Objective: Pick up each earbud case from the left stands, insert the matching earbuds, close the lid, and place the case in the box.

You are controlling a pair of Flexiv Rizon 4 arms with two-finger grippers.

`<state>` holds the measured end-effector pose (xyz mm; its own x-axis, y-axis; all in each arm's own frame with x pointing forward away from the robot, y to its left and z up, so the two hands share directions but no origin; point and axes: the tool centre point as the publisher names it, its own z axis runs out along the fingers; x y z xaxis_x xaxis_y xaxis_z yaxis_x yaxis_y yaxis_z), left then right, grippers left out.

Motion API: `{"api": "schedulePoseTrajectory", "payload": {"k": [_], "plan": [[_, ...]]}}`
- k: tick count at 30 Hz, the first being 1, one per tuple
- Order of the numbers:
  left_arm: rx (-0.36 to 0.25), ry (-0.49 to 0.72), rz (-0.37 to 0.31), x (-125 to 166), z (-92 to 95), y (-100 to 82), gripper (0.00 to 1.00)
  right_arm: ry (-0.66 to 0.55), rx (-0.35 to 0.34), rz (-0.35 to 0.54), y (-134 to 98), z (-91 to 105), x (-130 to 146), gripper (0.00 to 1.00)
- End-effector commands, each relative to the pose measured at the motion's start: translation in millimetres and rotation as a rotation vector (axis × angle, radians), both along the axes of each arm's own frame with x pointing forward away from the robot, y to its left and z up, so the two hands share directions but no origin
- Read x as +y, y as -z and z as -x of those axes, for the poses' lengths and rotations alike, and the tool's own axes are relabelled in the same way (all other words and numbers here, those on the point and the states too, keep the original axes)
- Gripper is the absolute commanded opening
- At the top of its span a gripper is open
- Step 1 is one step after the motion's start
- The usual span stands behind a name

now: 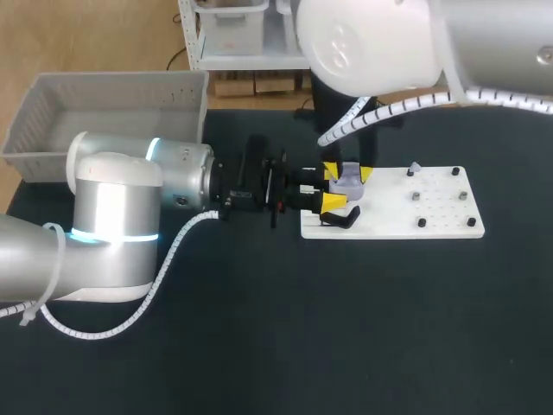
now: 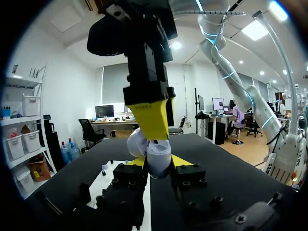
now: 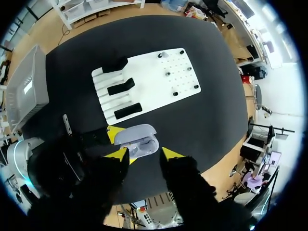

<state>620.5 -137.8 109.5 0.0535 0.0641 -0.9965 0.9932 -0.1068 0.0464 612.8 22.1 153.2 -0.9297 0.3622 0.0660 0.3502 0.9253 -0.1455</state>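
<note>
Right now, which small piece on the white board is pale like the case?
The lavender-tinted one at the white board's far edge, on the case's side; the others look grey or black.

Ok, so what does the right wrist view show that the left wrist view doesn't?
Only the right wrist view shows the three black stands and the grey box, seen from above. Only the left wrist view shows, side-on, the right gripper standing directly over the earbud case. Both show the case between the yellow tips of the left gripper, and part of the white board.
</note>
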Motion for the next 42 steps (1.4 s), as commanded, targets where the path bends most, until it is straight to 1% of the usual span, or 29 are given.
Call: {"api": "schedulePoseTrajectory", "payload": {"k": [1,3,4,7,8,10,11,13,16,19,21,23,24,26,27,29,33,35,40,41,42], "plan": [[-0.003,-0.006,0.003,0,1.2,0.8,0.0,-0.039,-0.035,-0.075,-16,18.3,-14,0.5],[-0.003,-0.006,0.003,0,1.2,0.8,0.0,-0.069,-0.07,-0.121,-26,28.4,-20,0.51],[-0.003,-0.006,0.003,0,1.2,0.8,0.0,-0.088,-0.09,-0.146,-31,31.6,-24,0.5],[-0.003,-0.006,0.003,0,1.2,0.8,0.0,-0.189,-0.165,-0.271,-43,39.0,-36,0.46],[-0.003,-0.006,0.003,0,1.2,0.8,0.0,-0.215,-0.19,-0.293,-46,39.9,-41,0.45],[-0.003,-0.006,0.003,0,1.2,0.8,0.0,-0.252,-0.232,-0.271,-49,39.4,-51,0.45],[-0.003,-0.006,0.003,0,1.2,0.8,0.0,-0.256,-0.246,-0.276,-52,37.7,-57,0.46],[-0.003,-0.006,0.003,0,1.2,0.8,0.0,-0.26,-0.272,-0.255,-55,33.4,-66,0.46],[-0.003,-0.006,0.003,0,1.2,0.8,0.0,-0.272,-0.285,-0.213,-56,22.8,-79,0.43],[-0.003,-0.006,0.003,0,1.2,0.8,0.0,-0.281,-0.302,-0.2,-57,11.7,-89,0.4],[-0.003,-0.006,0.003,0,1.2,0.8,0.0,-0.277,-0.313,-0.2,-56,3.6,-97,0.41],[-0.003,-0.006,0.003,0,1.2,0.8,0.0,-0.266,-0.326,-0.195,-53,-6.0,-105,0.45],[-0.003,-0.006,0.003,0,1.2,0.8,0.0,-0.258,-0.327,-0.198,-51,-11.1,-109,0.45],[-0.003,-0.006,0.003,0,1.2,0.8,0.0,-0.25,-0.319,-0.206,-46,-20.7,-116,0.36],[-0.003,-0.006,0.003,0,1.2,0.8,0.0,-0.25,-0.313,-0.205,-43,-25.0,-118,0.35],[-0.003,-0.006,0.003,0,1.2,0.8,0.0,-0.244,-0.301,-0.219,-37,-34.1,-123,0.36],[-0.003,-0.006,0.003,0,1.2,0.8,0.0,-0.241,-0.279,-0.216,-22,-49.5,-129,0.37],[-0.003,-0.006,0.003,0,1.2,0.8,0.0,-0.245,-0.257,-0.213,-12,-56.6,-131,0.4],[-0.003,-0.006,0.003,0,1.2,0.8,0.0,-0.251,-0.219,-0.224,10,-69.4,-133,0.42],[-0.003,-0.006,0.003,0,1.2,0.8,0.0,-0.25,-0.213,-0.227,15,-71.3,-133,0.46],[-0.003,-0.006,0.003,0,1.2,0.8,0.0,-0.249,-0.209,-0.228,18,-72.8,-133,0.48]]}}
